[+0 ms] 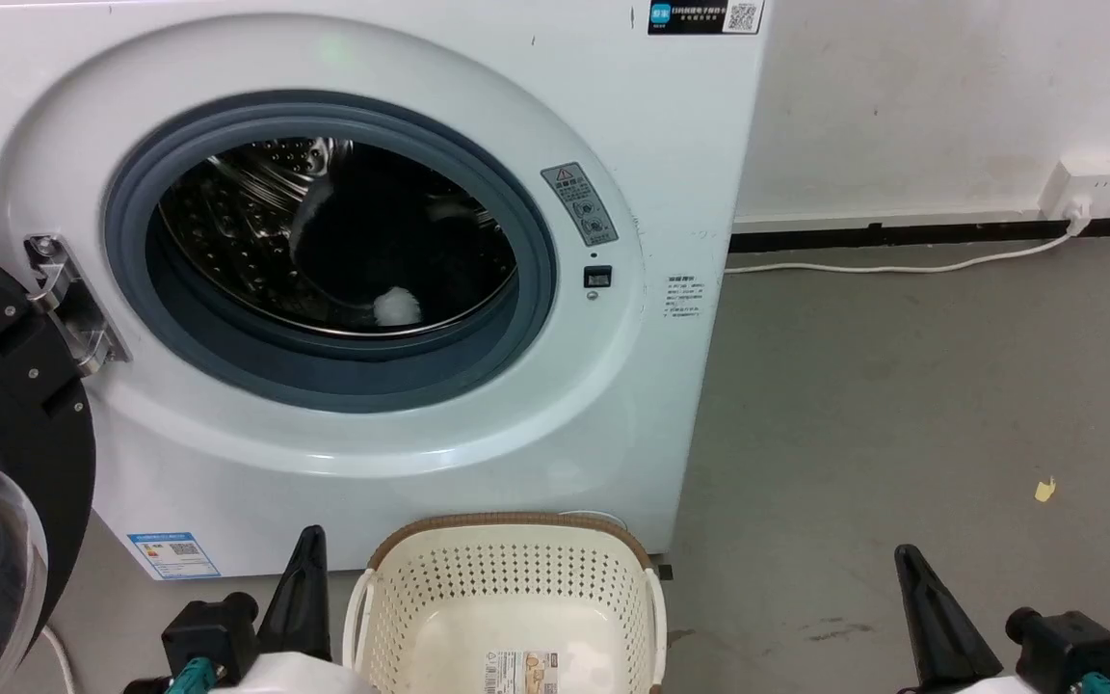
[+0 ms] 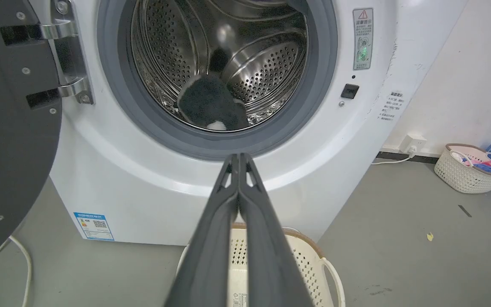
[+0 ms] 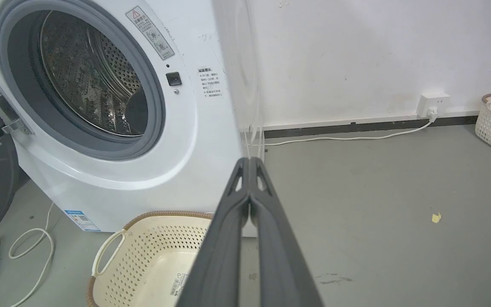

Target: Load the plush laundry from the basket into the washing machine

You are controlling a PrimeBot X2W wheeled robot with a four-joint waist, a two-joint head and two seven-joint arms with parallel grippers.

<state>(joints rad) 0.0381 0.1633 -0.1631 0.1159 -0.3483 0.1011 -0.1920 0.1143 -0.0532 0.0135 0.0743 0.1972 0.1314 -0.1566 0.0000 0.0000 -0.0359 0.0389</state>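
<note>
Plush laundry [image 2: 209, 102] inside washing machine [image 1: 401, 453], basket [image 1: 507, 578] empty; left tool [image 2: 239, 160], right tool [image 3: 249, 162] pressed together. Risk: fur nr gasket [image 2: 113, 85] may snag door [image 2: 7, 128].

The washing machine [image 1: 632, 414] has its port clear, door [image 1: 6, 424] swung left, basket [image 1: 507, 578] standing just below.

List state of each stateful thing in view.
door, open
drum, holds the plush
plush, lying inside the drum
basket, empty, in front of the washer
left gripper, jaws shut, holding nothing
right gripper, jaws shut, holding nothing
far basket, holds coloured clothes
</note>
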